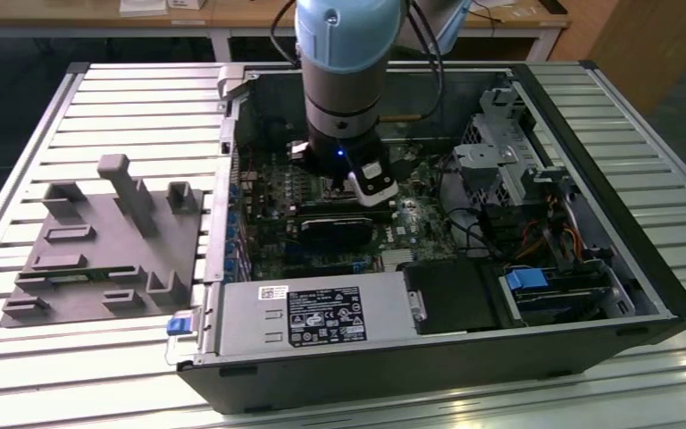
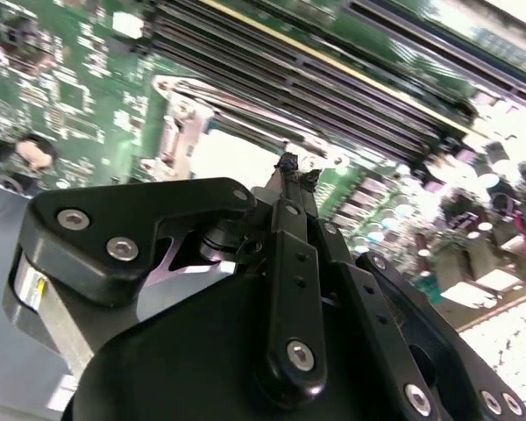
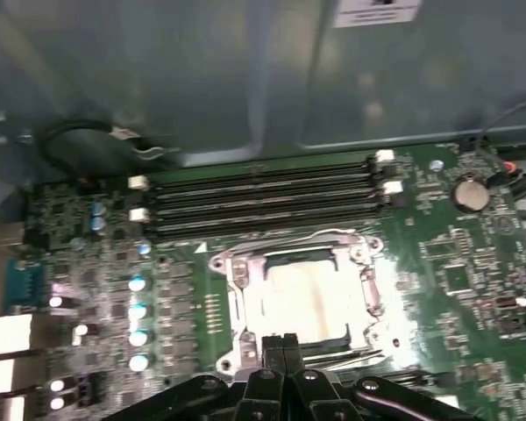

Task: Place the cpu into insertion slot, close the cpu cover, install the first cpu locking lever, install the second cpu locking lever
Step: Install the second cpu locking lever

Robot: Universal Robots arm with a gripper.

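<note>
In the first wrist view the cpu lies flat in the insertion slot, its pale metal top showing through the window of the cpu cover. The silver cover lies down over the chip. My gripper is shut, its two black fingertips pressed together at the socket's near edge, just above the cover's rim. In the second wrist view the same shut gripper points at the bright cpu beside the silver frame. In the exterior view the arm reaches straight down into the open computer case.
Long black memory slots run just beyond the socket. A grey power supply fills the case's near side, a black graphics card sits below the gripper, and drive bays with cables stand at the exterior view's right. A grey fixture lies outside the case.
</note>
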